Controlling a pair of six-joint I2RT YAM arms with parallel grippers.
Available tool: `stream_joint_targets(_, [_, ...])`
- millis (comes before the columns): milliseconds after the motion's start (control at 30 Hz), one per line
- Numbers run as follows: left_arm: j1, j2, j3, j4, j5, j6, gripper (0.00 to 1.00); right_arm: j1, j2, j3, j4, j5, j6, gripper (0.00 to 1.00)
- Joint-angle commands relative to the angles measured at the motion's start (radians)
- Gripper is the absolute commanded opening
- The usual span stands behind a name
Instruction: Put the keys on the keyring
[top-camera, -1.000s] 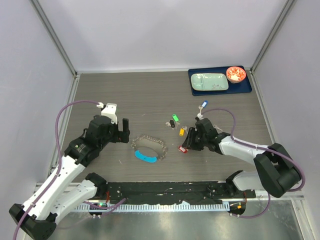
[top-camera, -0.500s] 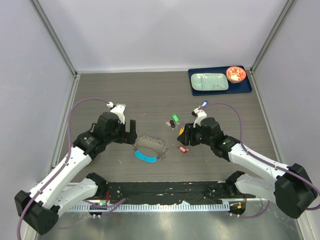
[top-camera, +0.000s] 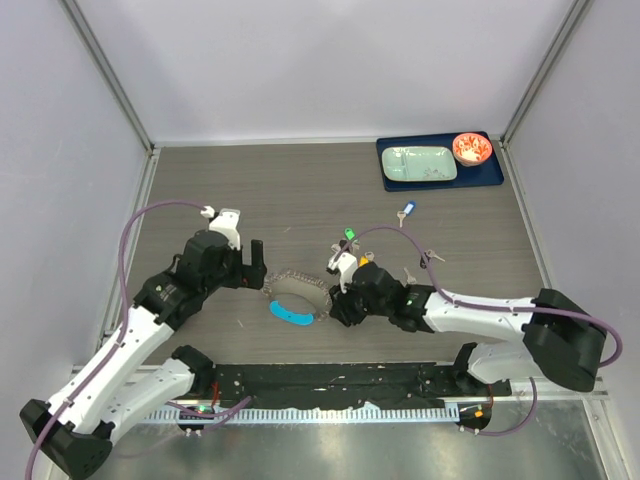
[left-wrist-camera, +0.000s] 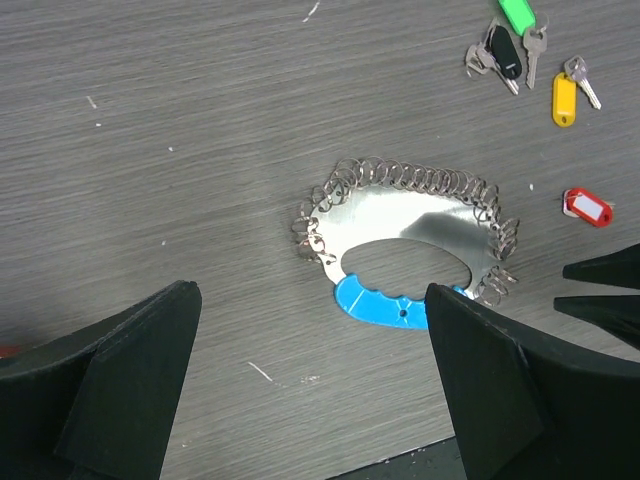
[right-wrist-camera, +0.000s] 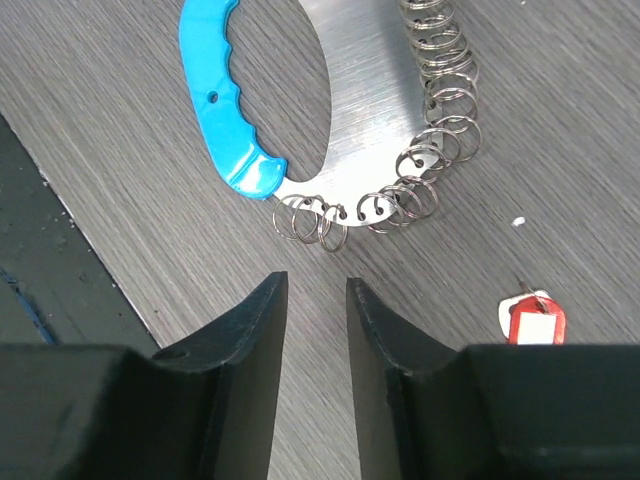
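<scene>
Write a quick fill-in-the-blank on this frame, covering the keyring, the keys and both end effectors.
1. The keyring has a plastic grip coloured ___.
2. The left end effector has its jaws wide ___.
3. The right end effector, beside the keyring, grips ___.
4. The lone key in the right wrist view carries a ___ tag.
Missing words: blue; open; nothing; red.

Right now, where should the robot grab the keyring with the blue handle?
Probably the blue handle of the keyring, from straight above: it lies flat, so one finger can drop into the oval hole and the other outside the handle's edge. The little rings look too loose.
</scene>
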Motion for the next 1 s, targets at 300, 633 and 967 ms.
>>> stream_joint_targets(300, [0.01,-0.098,-0.022,0.002,-0.04,0.001,1.0,0.077,0.164,0.093,0.1,0.167,-0.035,0.28])
stream_joint_targets(633, [0.018,-0.093,-0.025,0.003,-0.009,0.001,1.0,0.099,0.232,0.129,0.086,0.21,-0.046,0.27])
stream_joint_targets(967, [0.023,-0.093,-0.029,0.014,0.043,0.024,1.0,0.112,0.232,0.142,0.057,0.241,-0.072,0.04])
